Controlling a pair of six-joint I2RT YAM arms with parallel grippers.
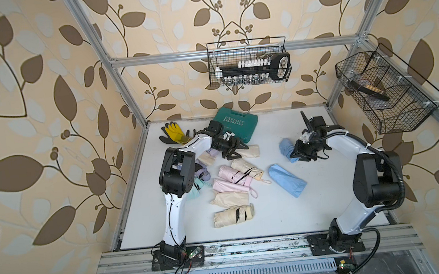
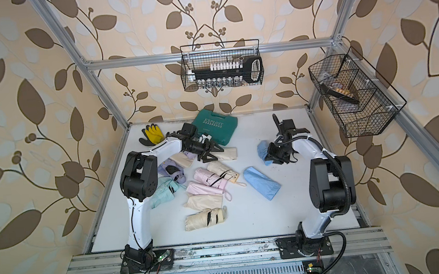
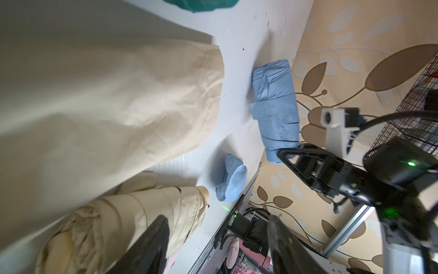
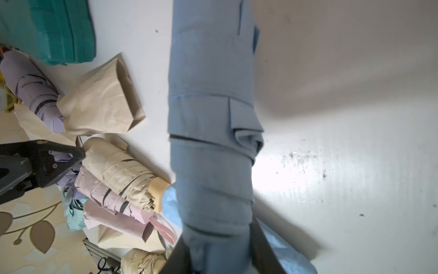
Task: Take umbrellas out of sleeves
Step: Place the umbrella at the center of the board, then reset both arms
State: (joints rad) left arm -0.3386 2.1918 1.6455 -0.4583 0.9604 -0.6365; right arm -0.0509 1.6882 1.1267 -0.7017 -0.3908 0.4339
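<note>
Blue umbrella (image 1: 285, 146): right of centre in both top views, lying slanted, its lower end clamped in the right gripper (image 1: 297, 158). In the right wrist view the blue umbrella (image 4: 211, 142) runs up the middle of the frame, pleated and wrapped by its own strap. The black fingers (image 4: 266, 246) press against both sides of it at the bottom edge: a firm grasp.

Blue sleeve (image 1: 286, 179): flat on the white table (image 1: 317, 205), below and left of the gripped umbrella, apart from it. Nothing touches it.

Left gripper (image 1: 238, 151): upper centre, over a cream sleeve (image 1: 251, 151). In the left wrist view its fingers (image 3: 151, 244) stand wide apart at the bottom edge with nothing between them: released. Contact with the sleeve cannot be determined.

Pile, centre-left in both top views:
- a cream umbrella (image 1: 246, 168) and a pink umbrella (image 1: 230, 175), side by side;
- below them a pink sleeve (image 1: 229, 188), then another cream sleeve (image 1: 229, 197);
- lowest, a second cream umbrella (image 1: 233, 216) with black straps;
- in a top view, a lilac umbrella (image 2: 172, 170) and mint fabric (image 2: 163, 193) beside the left arm.

Green case (image 1: 235, 122): upper centre, at the back wall. Lid reads "EXPLOIT" in white above a row of chevrons; smaller print below is illegible. Yellow-black gloves (image 1: 173, 132) lie to its left.
</note>
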